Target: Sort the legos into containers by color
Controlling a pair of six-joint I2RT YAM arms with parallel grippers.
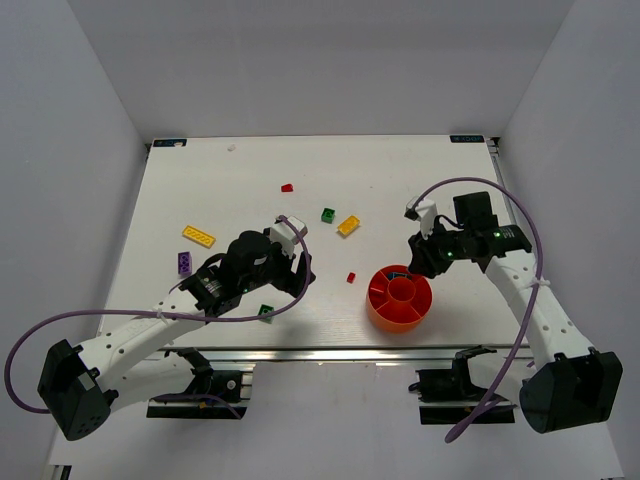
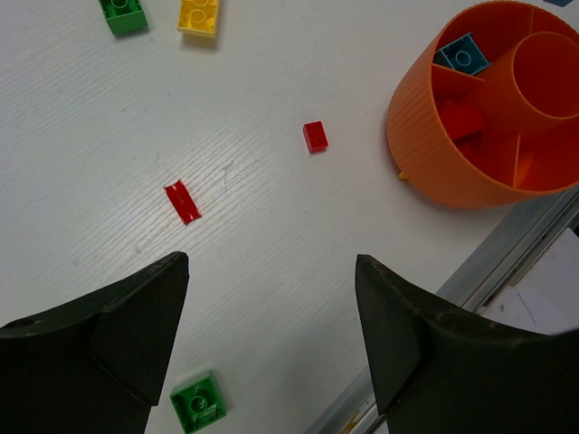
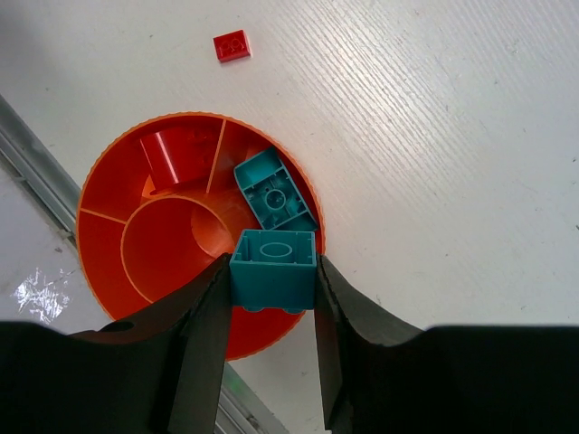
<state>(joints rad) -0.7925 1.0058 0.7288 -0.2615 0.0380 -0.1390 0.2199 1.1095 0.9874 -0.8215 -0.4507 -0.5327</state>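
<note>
Over the white tabletop [image 1: 230, 180], the right end effector [image 3: 271, 282] is clamped on a cyan brick [image 3: 271, 258] with the orange tray [image 3: 101, 258] rim just beneath it, so a release here could bounce the brick outside.

My top camera looks down on the whole desk [image 1: 250, 160]; both wrist cameras look down close, sharing the tray [image 2: 434, 154].

The left arm [image 1: 130, 340] and right arm [image 1: 535, 310] are white link shells joined by black joint housings, each on a bulky black base [image 1: 70, 385] at the near edge. A purple cable [image 1: 20, 350] trails along each. The left hand [image 2: 271, 271] and right hand [image 3: 271, 271] have matte black, wedge-shaped fingers [image 2: 127, 334].
</note>
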